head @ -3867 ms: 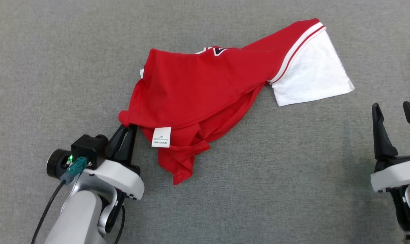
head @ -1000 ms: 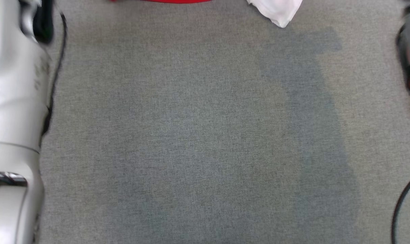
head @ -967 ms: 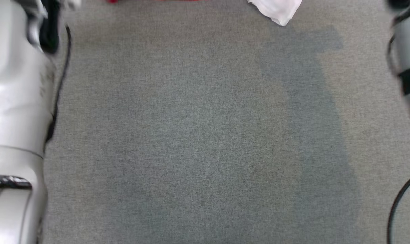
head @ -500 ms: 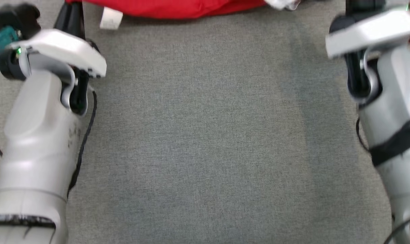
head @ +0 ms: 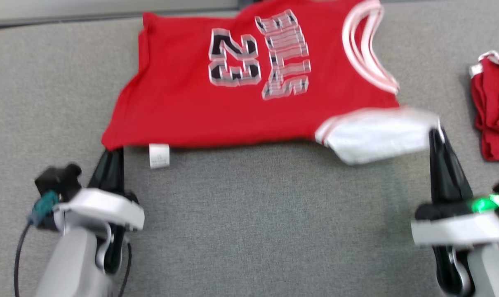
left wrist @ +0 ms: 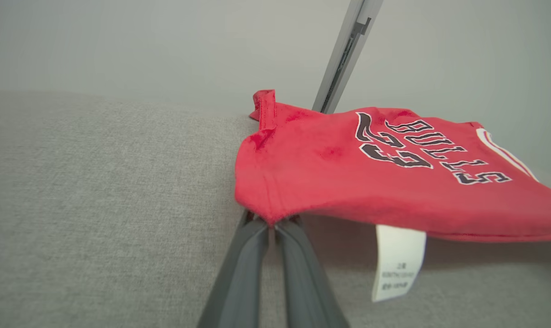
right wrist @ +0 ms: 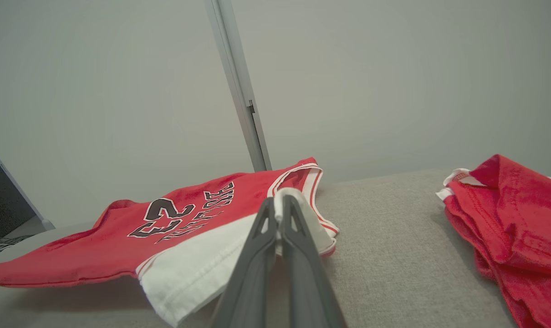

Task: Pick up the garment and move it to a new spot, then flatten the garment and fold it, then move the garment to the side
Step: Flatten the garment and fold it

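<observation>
A red shirt [head: 233, 107] is spread out near the back of the grey table [head: 253, 231]. Its front faces up, and you can see the number 23 and the word BULLS on it. The left tool [head: 111, 150] is pinched tight on the bottom corner of the red shirt, with its two dark fingers pressed together on the cloth. The right tool [head: 435, 136] is pinched tight too, and it holds the edge of the white sleeve [head: 377, 138]. The two tools are far apart, so the side of the shirt close to the robot is pulled into a straight line between them. That side hangs a little above the table, with a dark shadow under it. A small white tag [head: 158, 156] hangs down from this side, close to the left tool. Off to the right, apart from the shirt, a crumpled red cloth [head: 495, 115] lies on the table. A grey wall with a thin grey post [left wrist: 344, 54] stands behind the table.
</observation>
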You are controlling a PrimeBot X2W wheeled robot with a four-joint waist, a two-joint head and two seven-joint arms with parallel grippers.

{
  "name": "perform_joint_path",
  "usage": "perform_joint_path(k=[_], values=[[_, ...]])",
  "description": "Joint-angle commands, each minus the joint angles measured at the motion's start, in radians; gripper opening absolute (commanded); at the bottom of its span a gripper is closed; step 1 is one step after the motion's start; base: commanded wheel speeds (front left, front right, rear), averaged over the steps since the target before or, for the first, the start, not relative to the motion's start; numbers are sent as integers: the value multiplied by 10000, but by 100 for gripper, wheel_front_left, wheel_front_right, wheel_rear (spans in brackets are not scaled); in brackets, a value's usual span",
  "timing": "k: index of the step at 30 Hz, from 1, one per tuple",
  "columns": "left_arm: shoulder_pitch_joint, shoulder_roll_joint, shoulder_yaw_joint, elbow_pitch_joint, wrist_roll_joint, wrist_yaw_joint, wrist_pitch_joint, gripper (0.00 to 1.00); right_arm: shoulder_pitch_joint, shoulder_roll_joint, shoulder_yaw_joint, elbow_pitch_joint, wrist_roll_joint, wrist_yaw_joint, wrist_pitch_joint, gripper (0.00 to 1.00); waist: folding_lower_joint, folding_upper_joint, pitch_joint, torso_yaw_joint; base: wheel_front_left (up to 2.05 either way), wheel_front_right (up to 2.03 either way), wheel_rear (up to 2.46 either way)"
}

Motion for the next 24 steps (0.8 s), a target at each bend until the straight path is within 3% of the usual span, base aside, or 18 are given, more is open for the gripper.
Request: perform_joint_path(k=[1, 15, 24], values=[[253, 100, 19, -213, 62, 4, -41, 0, 280, -57, -66, -224, -92, -5, -13, 0, 0, 0, -404, 69, 0, 0, 0], [5361, 462, 481, -6174, -52, 1566, 1946, 0, 4533, 369, -1530, -4442, -866, -7, 2417, 0, 0, 0, -1939, -31, 0, 0, 0], [6159, 600, 249, -7462, -204, 1831, 3255, 0, 4886, 452, -1743, -4579, -975, -7, 3120, 0, 0, 0, -2055, -2, 0, 0, 0]])
